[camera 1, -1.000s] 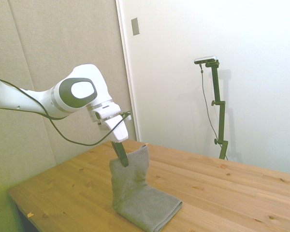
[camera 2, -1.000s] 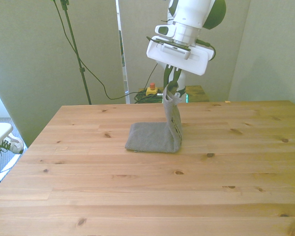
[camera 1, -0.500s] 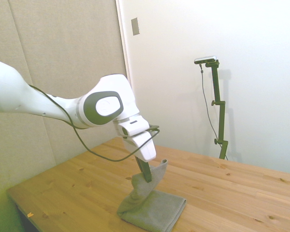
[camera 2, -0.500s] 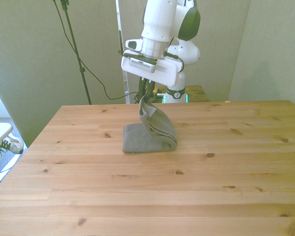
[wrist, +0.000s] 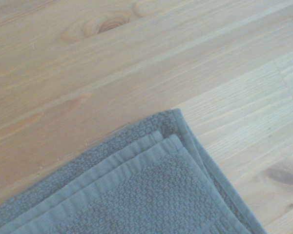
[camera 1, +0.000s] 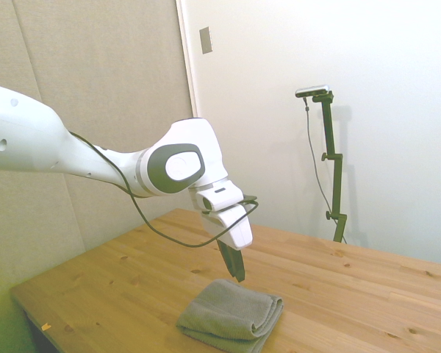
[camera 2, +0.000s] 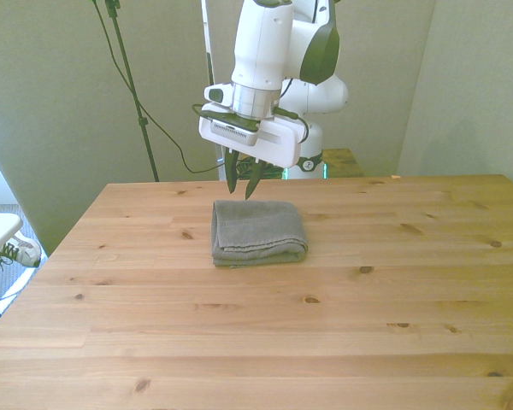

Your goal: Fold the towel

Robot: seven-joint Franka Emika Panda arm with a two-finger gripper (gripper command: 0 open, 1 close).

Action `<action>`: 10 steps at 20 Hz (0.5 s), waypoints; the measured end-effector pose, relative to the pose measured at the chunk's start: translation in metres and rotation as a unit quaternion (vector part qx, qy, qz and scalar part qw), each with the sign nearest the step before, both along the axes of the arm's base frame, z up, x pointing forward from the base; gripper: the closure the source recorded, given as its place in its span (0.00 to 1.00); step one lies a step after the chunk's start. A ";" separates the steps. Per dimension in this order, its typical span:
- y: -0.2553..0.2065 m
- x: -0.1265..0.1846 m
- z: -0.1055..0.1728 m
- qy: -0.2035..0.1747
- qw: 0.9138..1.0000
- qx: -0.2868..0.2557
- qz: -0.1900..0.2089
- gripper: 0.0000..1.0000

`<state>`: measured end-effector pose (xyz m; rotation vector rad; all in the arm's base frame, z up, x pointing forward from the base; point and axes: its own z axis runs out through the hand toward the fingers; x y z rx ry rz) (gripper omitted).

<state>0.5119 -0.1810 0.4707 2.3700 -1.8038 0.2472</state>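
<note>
The grey towel (camera 2: 258, 232) lies flat on the wooden table (camera 2: 325, 325), folded into a thick rectangle with stacked layers. In the side view the towel (camera 1: 232, 318) rests near the picture's bottom edge. My gripper (camera 2: 242, 189) hovers just above the towel's far edge, toward the front view's left corner, fingers pointing down, open with a small gap and nothing between them. The gripper (camera 1: 236, 276) also shows in the side view, clear of the cloth. The wrist view shows a towel corner (wrist: 151, 195) with hemmed layers on bare wood.
A wooden table surface (camera 1: 353, 294) extends around the towel. A black cable hangs along the wall at the front view's left. A shoe (camera 2: 17, 249) lies on the floor beyond the table's left edge.
The gripper carried the raised towel edge toward the front view's left and down, then let go. The towel now lies flat and folded, and the gripper stands open just above it.
</note>
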 end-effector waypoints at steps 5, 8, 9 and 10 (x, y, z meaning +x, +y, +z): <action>0.040 -0.024 0.005 0.015 0.996 0.047 0.080 0.00; 0.072 -0.064 0.000 0.025 0.991 0.050 0.119 0.00; 0.085 -0.078 -0.002 0.028 0.990 0.049 0.132 0.00; 0.099 -0.093 -0.006 0.032 0.987 0.046 0.148 0.00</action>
